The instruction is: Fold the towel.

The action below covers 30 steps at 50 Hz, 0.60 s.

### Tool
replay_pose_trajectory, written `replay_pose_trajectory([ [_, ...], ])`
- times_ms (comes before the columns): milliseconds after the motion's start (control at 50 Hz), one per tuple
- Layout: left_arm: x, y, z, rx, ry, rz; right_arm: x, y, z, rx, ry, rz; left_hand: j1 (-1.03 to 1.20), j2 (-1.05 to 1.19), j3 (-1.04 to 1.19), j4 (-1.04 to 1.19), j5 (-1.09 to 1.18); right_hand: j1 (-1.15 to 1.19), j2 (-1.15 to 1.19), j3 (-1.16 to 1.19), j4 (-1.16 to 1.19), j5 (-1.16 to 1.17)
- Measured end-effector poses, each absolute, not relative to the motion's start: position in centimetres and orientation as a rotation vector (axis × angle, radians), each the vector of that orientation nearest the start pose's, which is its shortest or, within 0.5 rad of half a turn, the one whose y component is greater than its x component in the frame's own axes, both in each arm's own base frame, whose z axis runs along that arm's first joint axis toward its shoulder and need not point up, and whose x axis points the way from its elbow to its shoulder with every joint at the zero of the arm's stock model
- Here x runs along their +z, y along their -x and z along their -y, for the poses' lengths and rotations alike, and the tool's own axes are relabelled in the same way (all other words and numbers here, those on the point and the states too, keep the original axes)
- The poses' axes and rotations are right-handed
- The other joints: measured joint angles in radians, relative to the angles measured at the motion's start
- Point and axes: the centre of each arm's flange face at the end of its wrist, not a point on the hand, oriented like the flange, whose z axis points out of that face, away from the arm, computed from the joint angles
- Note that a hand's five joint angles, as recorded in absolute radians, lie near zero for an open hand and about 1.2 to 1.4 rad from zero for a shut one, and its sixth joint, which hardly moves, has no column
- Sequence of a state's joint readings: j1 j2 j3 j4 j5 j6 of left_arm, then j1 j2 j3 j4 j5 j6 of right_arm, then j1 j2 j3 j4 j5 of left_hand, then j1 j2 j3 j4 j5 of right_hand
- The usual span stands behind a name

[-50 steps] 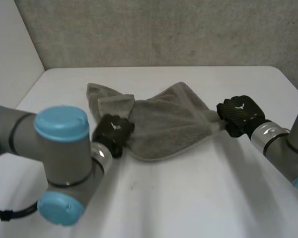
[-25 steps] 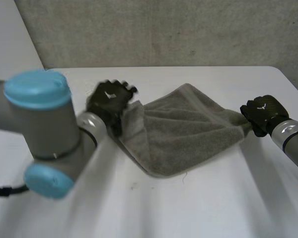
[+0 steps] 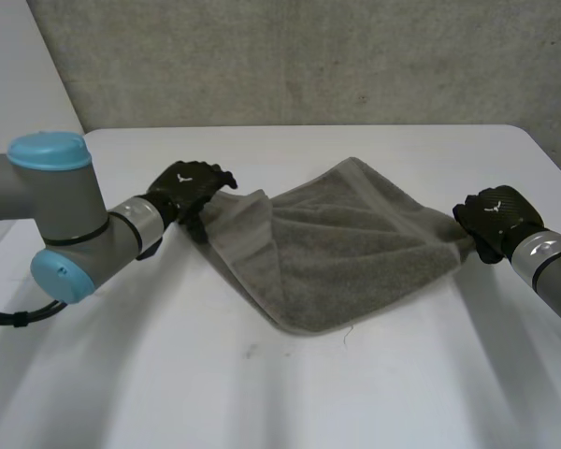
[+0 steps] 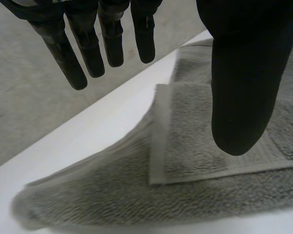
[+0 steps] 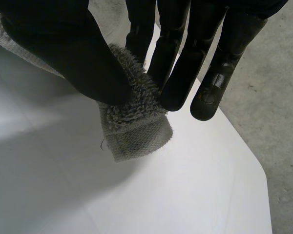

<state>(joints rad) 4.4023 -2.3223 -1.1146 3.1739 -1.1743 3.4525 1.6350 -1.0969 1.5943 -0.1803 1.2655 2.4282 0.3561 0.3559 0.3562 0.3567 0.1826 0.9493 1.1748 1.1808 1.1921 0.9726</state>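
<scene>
The white table (image 3: 355, 393) carries a grey towel (image 3: 346, 248), which lies near the middle, stretched sideways between the two hands, with its near edge sagging to a rounded point. The left arm (image 3: 65, 224) reaches in to the towel's left end and the right arm (image 3: 552, 271) to its right end.

The left hand (image 3: 189, 187) sits just at the left corner. Its fingers (image 4: 90, 48) are straight and spread well apart from the thumb, gripping nothing. A hemmed flap lies folded back on the cloth under that thumb.

The right hand (image 3: 494, 217) pinches the right corner between its thumb and straight fingers (image 5: 178, 73). A small tuft of hem pokes out past the fingertips.
</scene>
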Motion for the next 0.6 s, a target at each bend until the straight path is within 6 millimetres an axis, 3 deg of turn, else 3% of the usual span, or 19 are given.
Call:
replay_pose_trajectory([
  [220,13.9,29.9,36.4,-2.072,-1.325,-2.499,15.5,-18.2,34.2,-1.92,1.271,-2.328,0.079,0.078,0.078,0.078,0.078,0.0,0.0,0.0,0.0,0.0],
  [600,11.6,30.4,37.3,-2.008,-1.448,-2.366,14.8,-18.3,34.1,-1.896,1.309,-2.335,0.145,0.145,0.145,0.146,0.146,0.0,0.0,0.0,0.0,0.003],
])
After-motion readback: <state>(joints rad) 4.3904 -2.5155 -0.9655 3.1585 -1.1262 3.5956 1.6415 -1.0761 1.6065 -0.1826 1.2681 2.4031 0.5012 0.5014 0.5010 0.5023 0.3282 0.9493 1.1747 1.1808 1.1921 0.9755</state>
